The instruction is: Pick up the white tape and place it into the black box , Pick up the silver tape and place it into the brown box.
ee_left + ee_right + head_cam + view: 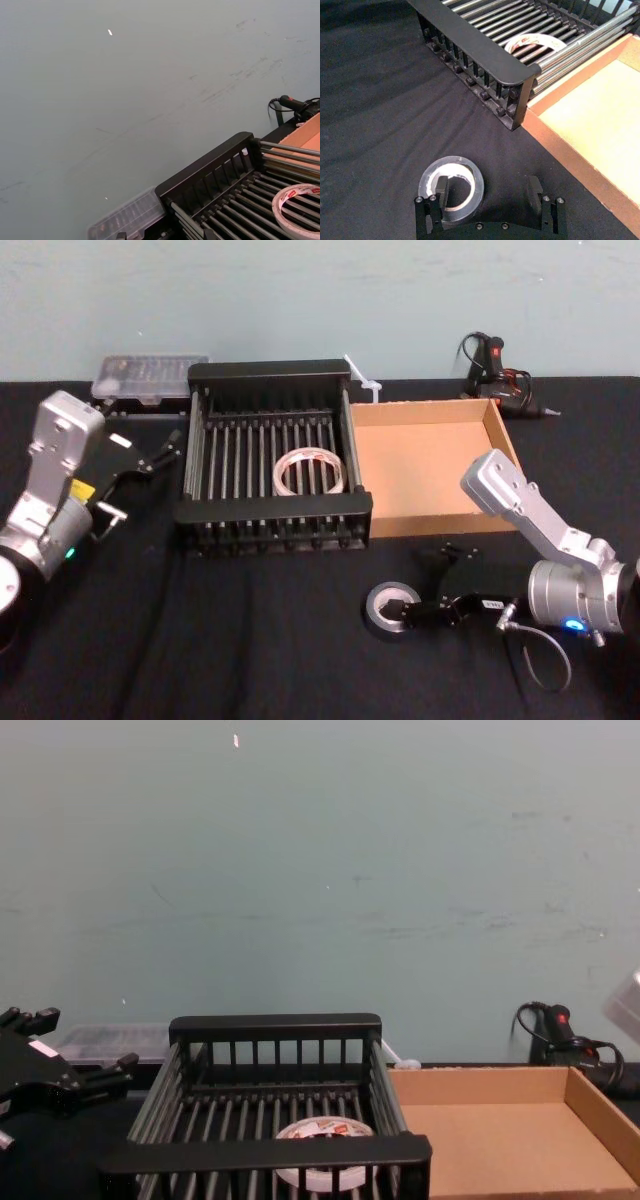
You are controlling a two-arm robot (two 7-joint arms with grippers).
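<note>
**Silver tape: right gripper set for the pinch**

Black cloth table [250, 660] under a pale teal wall. Black box [270, 508] at centre. Brown box [420, 465] against its right side, floor bare. White tape [325, 1130] lies flat on the black box's bars, so that half reads as done. Silver tape [451, 163] lies flat on the cloth, near side, just in front of where the 2 boxes meet.

Step in hand, by my reading: grasp the silver tape.
- Close squarely on the roll wall between the fingers.
- Get a firm grip before lifting.
- Rise enough to clear the brown box's near wall.
- Release low over its floor.

Right gripper [488, 182]: jaws spread wide, 1 finger [441, 186] above the roll's core, the other above the cloth outside. Nothing pinched yet.

Left gripper [160, 452]: parked left of the black box, jaws apart, empty.
</note>
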